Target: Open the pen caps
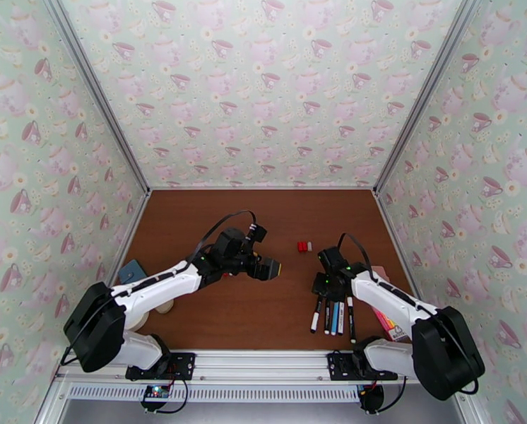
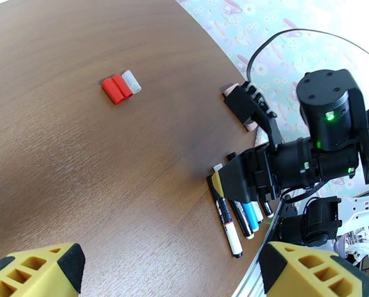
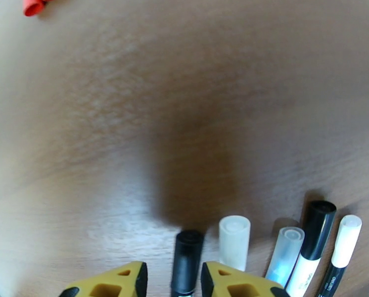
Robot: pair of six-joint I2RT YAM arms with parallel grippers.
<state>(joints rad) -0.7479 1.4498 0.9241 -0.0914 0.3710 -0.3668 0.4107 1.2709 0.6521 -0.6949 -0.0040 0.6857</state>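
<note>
Along the near edge of the counter [image 1: 214, 312] a row of pens [image 1: 332, 316] lies side by side, barrels toward the arms and capped ends pointing away. Just right of the row sits a highlighter pack [image 1: 386, 324], partly under the right arm.

The right gripper [image 1: 327, 285] hangs low over the far ends of the pens. In its wrist view the yellow fingers [image 3: 234, 283] stand narrow on either side of a black-capped pen [image 3: 187, 258]. One finger is against the cap and a sliver of gap shows at the other, so I cannot tell whether the pen is actually pinched. To the right of that pen lie one pen with a white cap and one with a clear cap, then one black-capped and one white-capped, each with its cap on.

Further in, the left gripper [image 1: 267, 268] hovers above bare counter near the middle, its jaws spread wide and holding nothing.

Beyond both grippers lie three loose pen caps [image 1: 303, 246] — two red and one whitish — touching in a short row, well apart from the pens.
</note>
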